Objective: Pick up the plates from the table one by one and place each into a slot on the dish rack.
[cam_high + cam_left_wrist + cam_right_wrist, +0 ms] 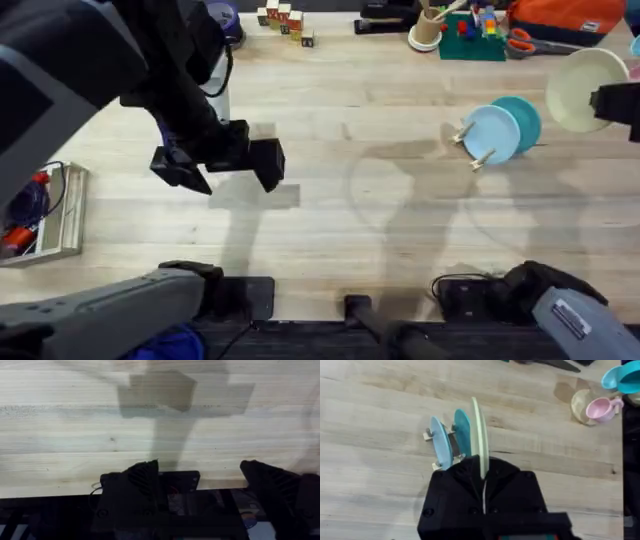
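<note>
Two plates (503, 130) racked upright between pegs. Right gripper (484, 480) clenched on cream plate (479, 435), edge-on for slotting. Left gripper (200, 480) released, idle.

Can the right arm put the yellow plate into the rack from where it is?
Probably yes. The right pincer grips the cream plate on edge, beside the dish rack. The light blue plate and teal plate already stand there, and nothing lies between.

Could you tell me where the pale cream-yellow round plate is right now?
The pale cream-yellow round plate is held on edge in the right gripper, off the table at the overhead view's far right, just right of the small wooden dish rack.
</note>
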`<action>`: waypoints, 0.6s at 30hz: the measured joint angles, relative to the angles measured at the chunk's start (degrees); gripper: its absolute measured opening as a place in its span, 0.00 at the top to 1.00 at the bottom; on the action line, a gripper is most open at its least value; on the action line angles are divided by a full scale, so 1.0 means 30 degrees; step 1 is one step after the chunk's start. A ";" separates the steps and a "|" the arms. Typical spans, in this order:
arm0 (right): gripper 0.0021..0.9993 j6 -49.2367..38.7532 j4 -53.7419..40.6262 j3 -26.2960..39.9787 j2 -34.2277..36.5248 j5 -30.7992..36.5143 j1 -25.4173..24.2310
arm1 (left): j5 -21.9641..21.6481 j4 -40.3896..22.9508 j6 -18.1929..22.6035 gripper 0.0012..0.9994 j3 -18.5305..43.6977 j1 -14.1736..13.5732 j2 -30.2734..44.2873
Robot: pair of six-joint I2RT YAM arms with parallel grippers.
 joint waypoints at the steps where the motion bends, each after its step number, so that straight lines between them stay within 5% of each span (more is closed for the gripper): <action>1: 0.97 -0.0007 0.0000 0.0000 0.0127 0.0005 0.0000 | 0.0005 -0.0002 0.0000 0.00 0.0000 0.0000 0.0000; 18: 0.97 -0.1392 0.0204 0.0007 0.0985 -0.0814 0.0000 | 0.0004 0.0003 0.0000 0.00 0.0000 0.0000 0.0000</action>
